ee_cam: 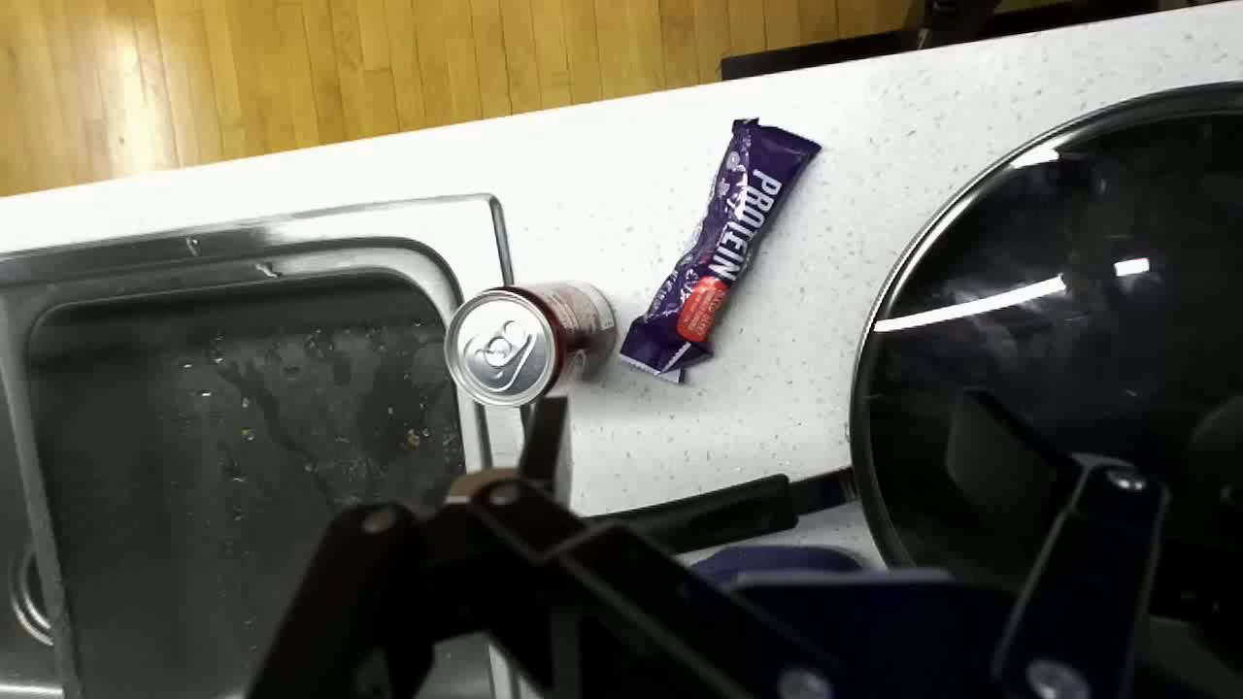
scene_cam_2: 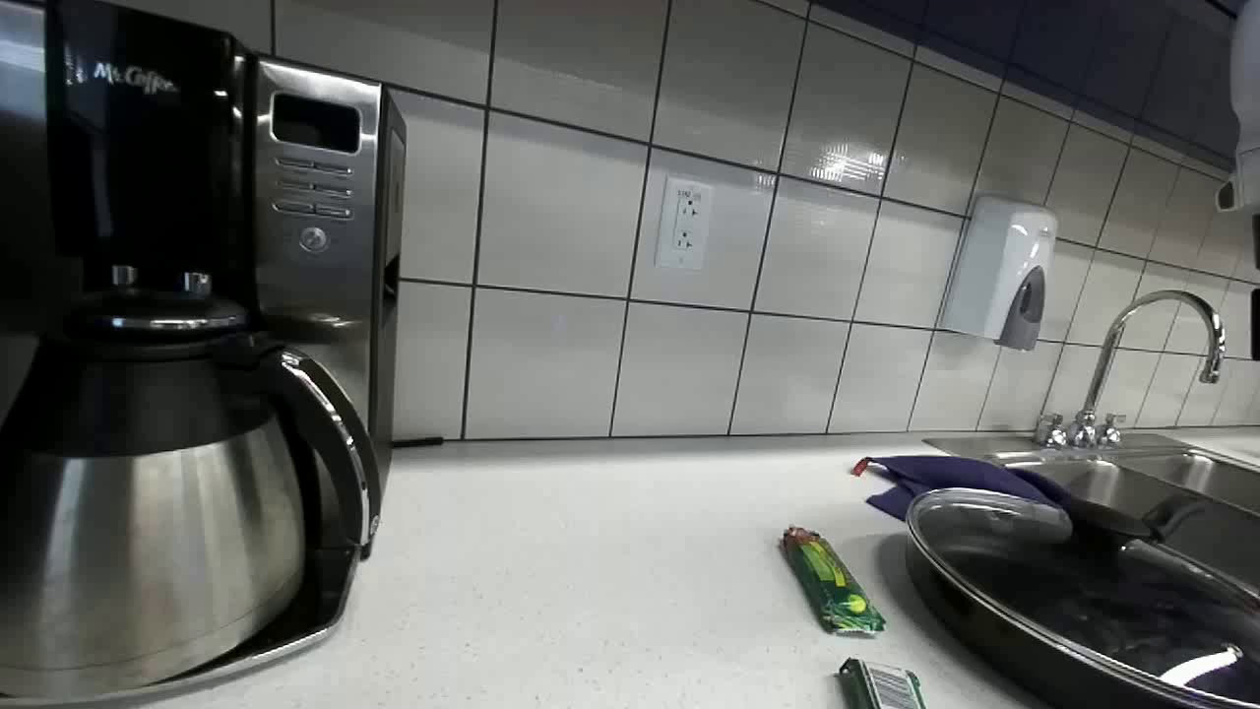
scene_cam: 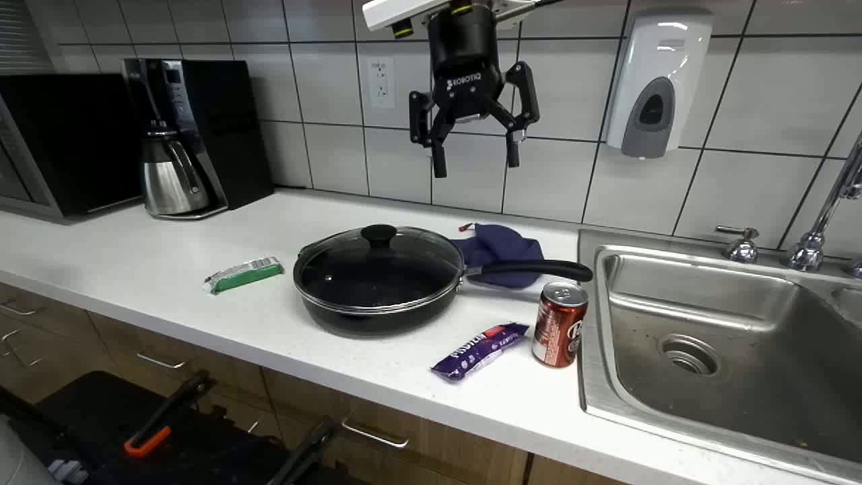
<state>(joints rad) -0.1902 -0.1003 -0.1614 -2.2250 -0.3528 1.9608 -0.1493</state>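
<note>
White counter (scene_cam: 168, 256) carries a lidded pan (scene_cam: 377, 283); in an exterior view, the gripper (scene_cam: 476, 165) hangs at the pan's one o'clock, jaws apart, a purple bar (scene_cam: 479, 351) at four.

Shares the pan (scene_cam: 367, 322) in both exterior views: down across it, or low and near. Looks down alongside at wrist.
</note>
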